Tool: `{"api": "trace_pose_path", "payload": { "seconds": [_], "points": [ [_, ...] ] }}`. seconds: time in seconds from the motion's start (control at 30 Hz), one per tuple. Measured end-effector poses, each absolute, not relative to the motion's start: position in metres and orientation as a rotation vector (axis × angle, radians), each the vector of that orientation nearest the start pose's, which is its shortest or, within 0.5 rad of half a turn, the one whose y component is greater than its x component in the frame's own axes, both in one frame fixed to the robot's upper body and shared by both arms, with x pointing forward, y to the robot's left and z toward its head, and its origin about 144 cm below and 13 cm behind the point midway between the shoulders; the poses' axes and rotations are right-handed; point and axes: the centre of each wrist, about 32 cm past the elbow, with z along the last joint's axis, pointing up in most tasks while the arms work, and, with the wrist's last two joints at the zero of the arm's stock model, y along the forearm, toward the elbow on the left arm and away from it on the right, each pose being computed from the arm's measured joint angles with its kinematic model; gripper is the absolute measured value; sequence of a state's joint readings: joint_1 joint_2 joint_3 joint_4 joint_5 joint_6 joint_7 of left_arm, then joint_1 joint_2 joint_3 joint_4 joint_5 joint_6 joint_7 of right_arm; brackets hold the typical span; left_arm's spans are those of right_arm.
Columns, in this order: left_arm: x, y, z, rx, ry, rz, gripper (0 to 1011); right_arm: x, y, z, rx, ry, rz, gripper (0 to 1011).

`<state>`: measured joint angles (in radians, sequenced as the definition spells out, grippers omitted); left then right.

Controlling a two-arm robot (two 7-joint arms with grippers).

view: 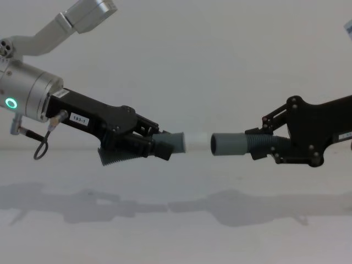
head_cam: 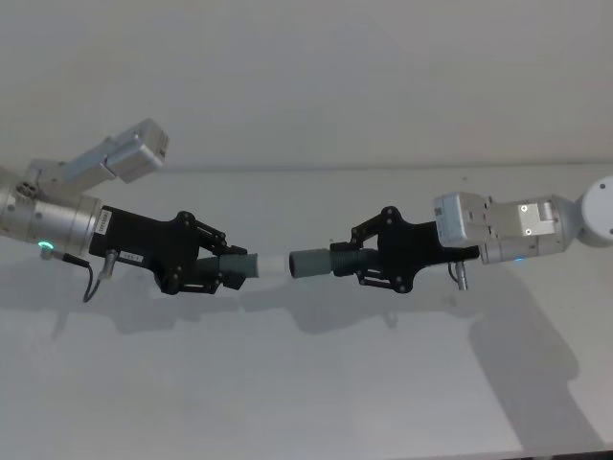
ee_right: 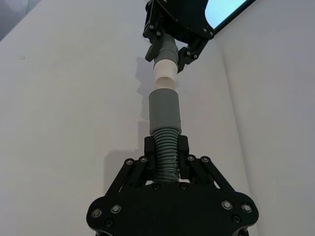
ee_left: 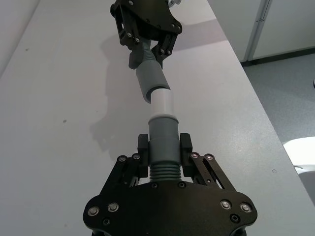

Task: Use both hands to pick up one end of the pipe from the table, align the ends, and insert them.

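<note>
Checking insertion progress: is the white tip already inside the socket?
No; in the chest view a gap separates the white tip from the socket.

Between the narrow white tip (view: 197, 141) of the grey hose piece clamped in the left black two-finger gripper (view: 157, 144) and the open dark socket cuff (view: 226, 144) of the hose piece clamped in the right black two-finger gripper (view: 258, 144) lies a small open gap. Both hang above the plain white matte table (view: 176, 236), with bare surface beneath and around them.
</note>
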<state>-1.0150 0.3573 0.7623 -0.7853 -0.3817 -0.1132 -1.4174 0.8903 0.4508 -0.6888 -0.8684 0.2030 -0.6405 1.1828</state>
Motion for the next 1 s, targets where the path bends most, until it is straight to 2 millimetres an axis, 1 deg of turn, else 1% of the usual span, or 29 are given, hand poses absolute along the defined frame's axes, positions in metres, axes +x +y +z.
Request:
{"api": "trace_pose_path", "payload": {
  "seconds": [1.0],
  "points": [
    [0.6802, 0.2615, 1.296, 0.395, -0.181, -0.082, 331, 0.6544, -0.301, 1.2647, -0.367, -0.709, -0.03, 234]
  ]
}}
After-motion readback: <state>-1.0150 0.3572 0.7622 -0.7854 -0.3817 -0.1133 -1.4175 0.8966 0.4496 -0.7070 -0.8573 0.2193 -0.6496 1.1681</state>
